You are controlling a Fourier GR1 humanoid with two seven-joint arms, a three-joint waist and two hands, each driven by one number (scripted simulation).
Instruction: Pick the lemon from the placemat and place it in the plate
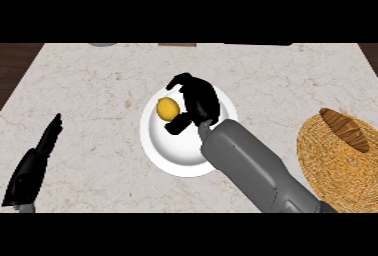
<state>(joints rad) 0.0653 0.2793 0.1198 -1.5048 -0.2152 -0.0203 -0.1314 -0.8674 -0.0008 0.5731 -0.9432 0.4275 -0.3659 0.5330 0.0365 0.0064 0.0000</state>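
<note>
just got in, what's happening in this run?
The right hand is over the white plate, its fingers and thumb curled around the lemon, which sits above the plate's upper part. Whether the lemon already touches the plate cannot be told. The woven placemat lies at the right, with a brown item on it. The left hand rests open at the lower left on the marble counter.

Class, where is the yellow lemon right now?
In the head view, the yellow lemon sits over the white round plate at counter centre, just left of the black right hand.
</note>
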